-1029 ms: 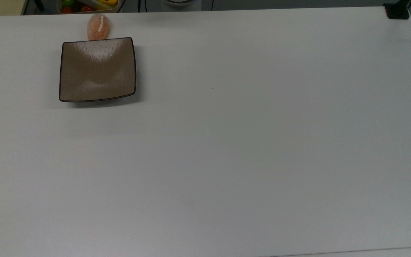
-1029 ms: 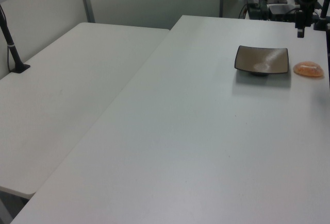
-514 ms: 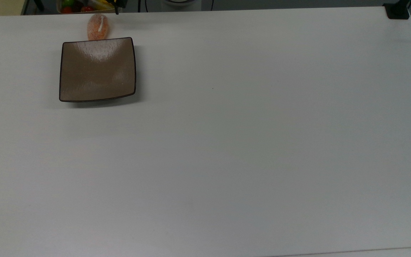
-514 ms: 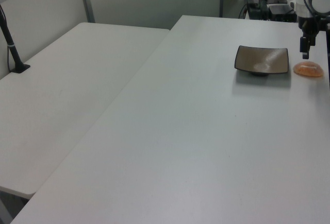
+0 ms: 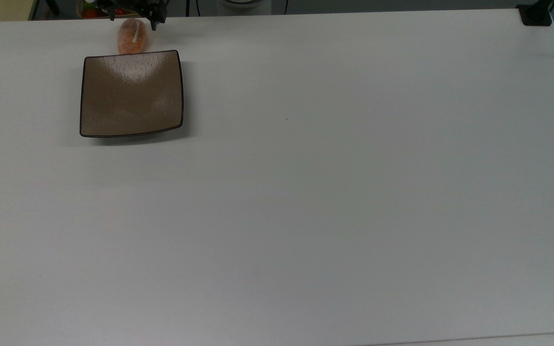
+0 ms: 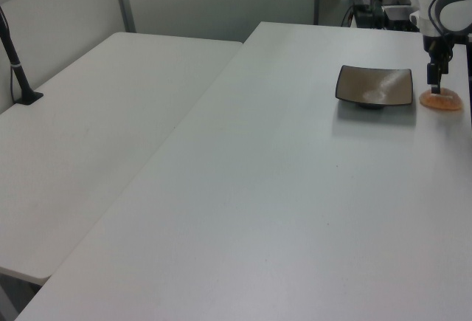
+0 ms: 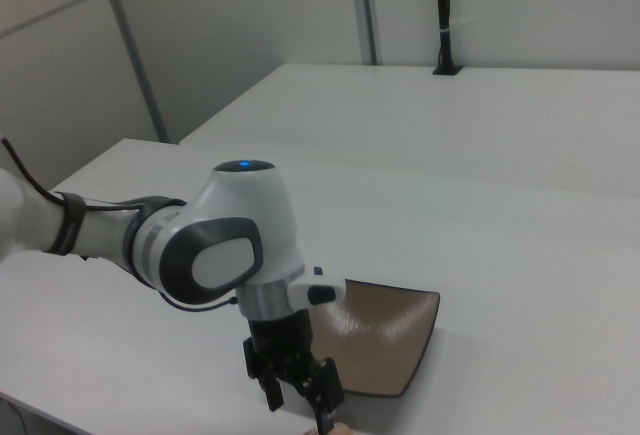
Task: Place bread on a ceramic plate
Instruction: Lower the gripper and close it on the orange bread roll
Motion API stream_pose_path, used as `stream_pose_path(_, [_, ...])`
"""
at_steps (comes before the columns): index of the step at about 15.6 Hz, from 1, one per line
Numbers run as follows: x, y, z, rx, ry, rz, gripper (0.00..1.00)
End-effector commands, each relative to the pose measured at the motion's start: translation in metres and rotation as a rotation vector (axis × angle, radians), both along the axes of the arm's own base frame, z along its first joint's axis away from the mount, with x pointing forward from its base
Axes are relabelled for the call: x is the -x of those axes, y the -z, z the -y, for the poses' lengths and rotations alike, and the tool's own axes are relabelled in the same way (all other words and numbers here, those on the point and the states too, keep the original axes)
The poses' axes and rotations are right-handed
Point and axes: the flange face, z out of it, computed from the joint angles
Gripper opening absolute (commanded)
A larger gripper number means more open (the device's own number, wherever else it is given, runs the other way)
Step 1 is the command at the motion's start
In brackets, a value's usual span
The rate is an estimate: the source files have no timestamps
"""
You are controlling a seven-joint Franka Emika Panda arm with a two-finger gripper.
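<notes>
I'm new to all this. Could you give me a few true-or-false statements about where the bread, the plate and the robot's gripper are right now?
1. The bread lies on the table, just off the ceramic plate. True.
2. The ceramic plate holds food. False: it is bare.
3. The gripper is right above the bread. True.
4. The ceramic plate is round and white. False: it is square and brown.
5. The bread is in the middle of the table. False: it sits near an edge.

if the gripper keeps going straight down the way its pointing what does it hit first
Most likely the bread. The gripper points down right over it in the left view, fingers open either side of it in the top view. The ceramic plate sits beside that line, not under it.
</notes>
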Motion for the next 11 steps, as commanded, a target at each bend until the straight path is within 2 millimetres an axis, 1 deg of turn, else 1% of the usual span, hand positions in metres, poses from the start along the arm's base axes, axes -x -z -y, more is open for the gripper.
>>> stream_pose_path(1, [0.003,0.022,0.017,0.014,-0.028,-0.025,1.0])
stream_pose_path(3, [0.003,0.031,0.02,0.008,-0.025,-0.031,1.0])
stream_pose_path(6, [0.005,0.04,0.027,0.011,-0.026,-0.051,1.0])
stream_pose_path(8, [0.006,0.043,0.028,0.008,-0.024,-0.057,1.0])
stream_pose_path(9, [0.006,0.044,0.028,0.007,-0.023,-0.055,0.97])
stream_pose_path(10, [0.006,0.044,0.03,0.007,-0.02,-0.055,0.66])
stream_pose_path(11, [0.006,0.044,0.03,0.007,-0.02,-0.053,0.47])
